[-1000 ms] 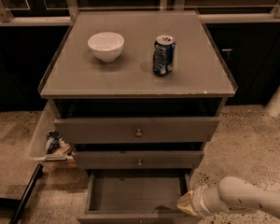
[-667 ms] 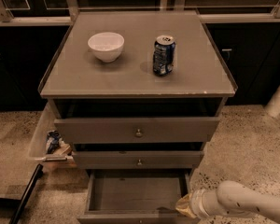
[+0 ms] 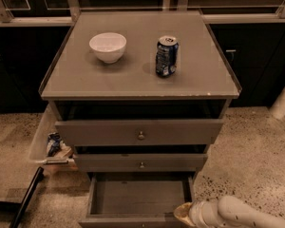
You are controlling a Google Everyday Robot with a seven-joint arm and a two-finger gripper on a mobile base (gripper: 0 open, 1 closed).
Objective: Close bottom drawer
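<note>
Three drawers: grey-brown, stacked in the front of the table (image 3: 133, 82); flat matte fronts, each with a small round metal knob
Bottom drawer (image 3: 137, 197): lowest tier, pulled well out toward the camera; slim front at the lower edge of the view, shallow rectangular box with a smooth flat floor and thin side walls
Gripper (image 3: 183, 213): tan, rounded tip at the front right corner of the bottom drawer, low in the view; it holds nothing that can be seen; whether it touches the drawer front cannot be told
Grip: cannot tell whether it is spread or closed; the tip is in view just above the lower edge
Arm (image 3: 242, 215): white, smooth, tubular; comes in from the lower right, lying over the floor beside the drawer
Middle drawer (image 3: 141, 163): slim front, standing slightly out
Top drawer (image 3: 140, 133): tall wide front with a bigger knob; standing out a little, a dark gap above it
Bowl (image 3: 108, 46): white, round, glossy; upright on the table top, left of centre
Can (image 3: 166, 56): dark blue with a silvery lid; upright, right of the bowl and apart from it
Bin (image 3: 40, 139): clear plastic, against the table's left side; crumpled packets (image 3: 54, 145) inside
Floor (image 3: 247, 146): pale speckled stone; a black bar (image 3: 26, 197) lies at the lower left
</note>
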